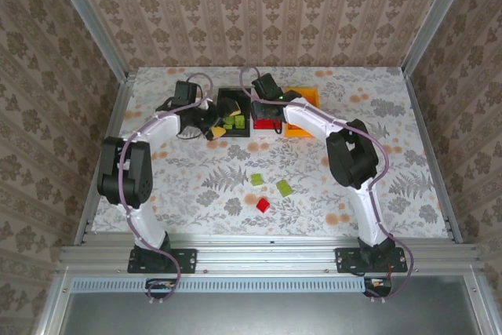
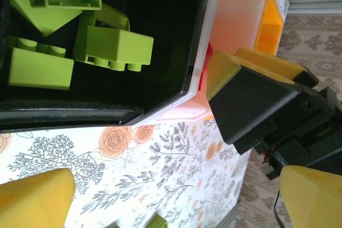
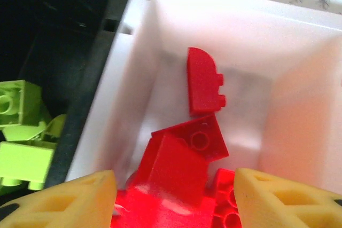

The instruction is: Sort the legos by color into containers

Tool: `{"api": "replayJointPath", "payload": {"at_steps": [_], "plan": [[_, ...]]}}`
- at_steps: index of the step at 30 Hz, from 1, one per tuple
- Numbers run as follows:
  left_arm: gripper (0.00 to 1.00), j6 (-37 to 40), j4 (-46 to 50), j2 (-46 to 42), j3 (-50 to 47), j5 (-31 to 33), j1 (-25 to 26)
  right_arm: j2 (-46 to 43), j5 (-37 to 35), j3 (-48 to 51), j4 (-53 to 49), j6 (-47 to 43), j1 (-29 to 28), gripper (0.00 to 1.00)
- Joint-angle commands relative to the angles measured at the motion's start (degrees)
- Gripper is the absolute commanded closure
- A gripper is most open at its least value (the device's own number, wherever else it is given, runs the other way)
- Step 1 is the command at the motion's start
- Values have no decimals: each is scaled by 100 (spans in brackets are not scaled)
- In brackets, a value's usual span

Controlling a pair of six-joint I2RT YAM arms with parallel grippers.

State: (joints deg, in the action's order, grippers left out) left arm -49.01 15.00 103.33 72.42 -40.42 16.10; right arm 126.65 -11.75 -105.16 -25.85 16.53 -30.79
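Overhead and wrist views, sorting in progress. I am holding the right gripper (image 3: 173, 185) just above the white bin (image 3: 299, 68). Its jaws are standing moderately apart, with a gap on either side of the red legos (image 3: 184, 164) piled below, so I am judging that it is gripping nothing. The left gripper (image 2: 176, 185) is hanging wide and empty over the black bin (image 2: 160, 36), which is carrying the yellow-green legos (image 2: 115, 46). The orange bin (image 1: 308, 93) is closing the row on the right. Three pieces are lying loose near mid-tabletop: one yellow-green brick (image 1: 256, 180), a second yellow-green brick (image 1: 283, 187) and a loose red brick (image 1: 263, 205). Hazards from here:
- Both grippers are working over adjoining bins, so a careless swing could knock them together.
- A finger leaving low could catch a rim and shift or tip a light bin.
- The loose bricks are lying near one another, so wide jaws descending on one could nudge its neighbour or take two colours at once.
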Motion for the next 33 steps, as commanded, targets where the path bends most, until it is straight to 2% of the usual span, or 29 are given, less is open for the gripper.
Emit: {"api": "replayJointPath", "payload": {"at_steps": [1,4,7,11,13,17,24,27,30,33], "plan": [[0,734,815,-412,383,326,250,-477,208,267,-33,-9,-24,36],[1,1284,1262,-873,235,837,670,-1025,261,713,90,114,-41,34],[2,1855,1510,-1501,-483,1811,1610,-1983,290,1832,536,401,-49,34],[10,1871,1302,-2283,-1851,3203,2899,-3399,121,3579,1108,802,-29,33],[10,1869,1315,-2502,-2223,3814,3544,-3940,142,4231,1203,931,-24,33],[10,1951,1303,-2431,-2478,4502,4522,-4804,45,5203,1281,1026,18,31],[8,2309,1193,-1199,-1969,5365,5148,-5439,-34,5959,1351,1155,81,30],[12,2516,1188,-585,-1600,5609,5262,-5508,-79,6185,1499,1183,97,30],[22,2489,1160,-157,-1369,5724,5285,-5573,-80,6302,1612,1169,133,30],[41,2468,904,-18,-1397,5576,5281,-5599,-91,6374,1683,1167,142,30]]}}
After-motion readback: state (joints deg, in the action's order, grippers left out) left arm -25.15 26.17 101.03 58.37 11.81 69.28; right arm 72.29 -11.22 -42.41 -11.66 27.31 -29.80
